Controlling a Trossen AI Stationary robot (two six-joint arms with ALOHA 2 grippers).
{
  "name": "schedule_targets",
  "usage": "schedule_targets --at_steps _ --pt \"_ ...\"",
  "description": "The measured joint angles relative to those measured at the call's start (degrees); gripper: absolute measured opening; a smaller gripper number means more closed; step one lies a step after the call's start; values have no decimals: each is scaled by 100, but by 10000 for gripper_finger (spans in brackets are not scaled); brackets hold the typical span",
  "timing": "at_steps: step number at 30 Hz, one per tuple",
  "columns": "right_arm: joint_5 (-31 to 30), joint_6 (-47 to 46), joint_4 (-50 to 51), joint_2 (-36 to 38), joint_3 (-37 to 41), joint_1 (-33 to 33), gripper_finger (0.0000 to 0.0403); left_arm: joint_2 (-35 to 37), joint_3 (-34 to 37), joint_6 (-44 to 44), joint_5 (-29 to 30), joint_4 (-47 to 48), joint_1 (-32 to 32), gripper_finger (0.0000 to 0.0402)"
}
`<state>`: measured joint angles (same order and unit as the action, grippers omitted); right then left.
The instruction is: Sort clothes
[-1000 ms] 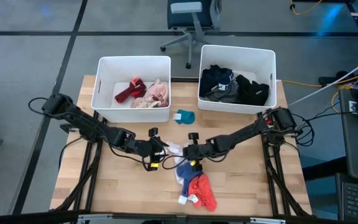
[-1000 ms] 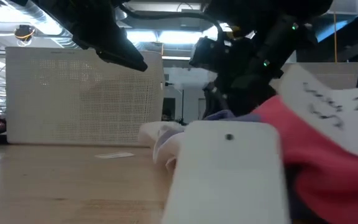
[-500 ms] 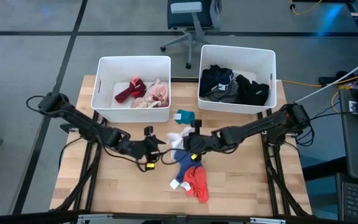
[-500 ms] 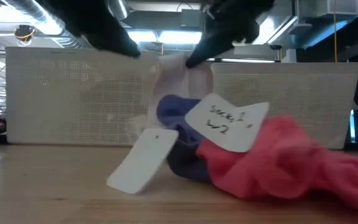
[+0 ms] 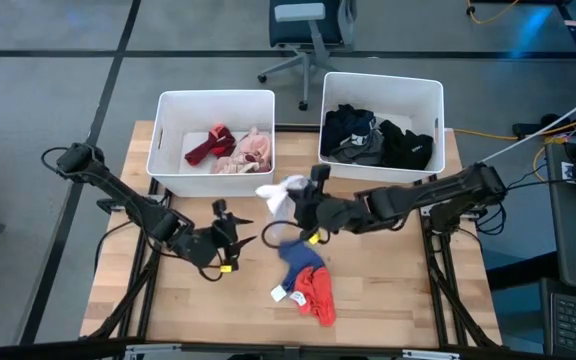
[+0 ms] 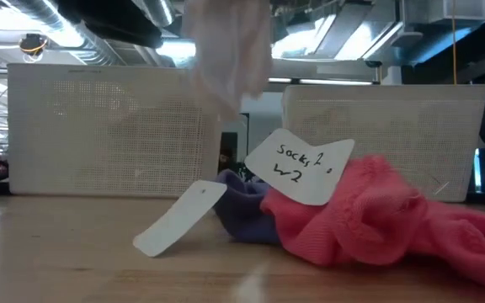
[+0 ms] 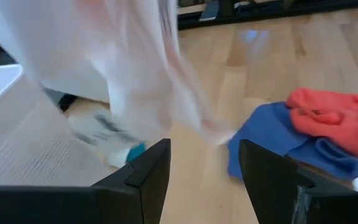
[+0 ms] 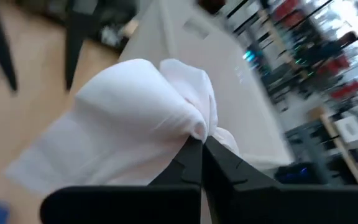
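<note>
My right gripper is shut on a white garment, held up over the table just in front of the gap between the two white bins. In the low view that garment hangs blurred at the top. My left gripper stands open over the table's left middle, with nothing between its fingers. A blue garment and a red one lie together on the table with white paper tags. A bit of teal cloth lies near the bins. My right gripper pinches a bunched fold of the white garment between its two fingers. The fingers come slanting from the table's right. The garment is lifted clear of the table, bulging ahead of the fingers and hanging below them.
The left bin holds red and pink clothes, the right bin black and grey ones. Both stand at the table's far edge. Bare wood lies at the near left and near right.
My right gripper has risen and moved toward the bins, tipping up, lifting the white garment clear of the table. My left gripper has moved a little toward the table's left and far side, still open. The blue and red garments have slid a little toward the far edge.
</note>
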<state>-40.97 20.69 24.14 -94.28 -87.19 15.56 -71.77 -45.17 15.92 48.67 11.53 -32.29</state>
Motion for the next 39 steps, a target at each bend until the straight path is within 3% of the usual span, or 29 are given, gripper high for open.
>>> schedule_targets --at_steps 7,21,24,30,39 --pt "123 887 -660 0 -651 -477 5 55 0 291 196 353 2 180" --pt "2705 1263 -3038 -423 -679 -2328 9 55 0 476 194 687 13 180" --pt "3023 1260 -3538 -702 -679 -2581 9 55 0 468 194 722 13 180" --pt "3105 944 -3749 -1331 -679 -2910 10 52 -1 468 194 765 13 180" --pt "2820 605 -3192 -1845 -677 -2942 22 52 0 468 192 811 13 180"
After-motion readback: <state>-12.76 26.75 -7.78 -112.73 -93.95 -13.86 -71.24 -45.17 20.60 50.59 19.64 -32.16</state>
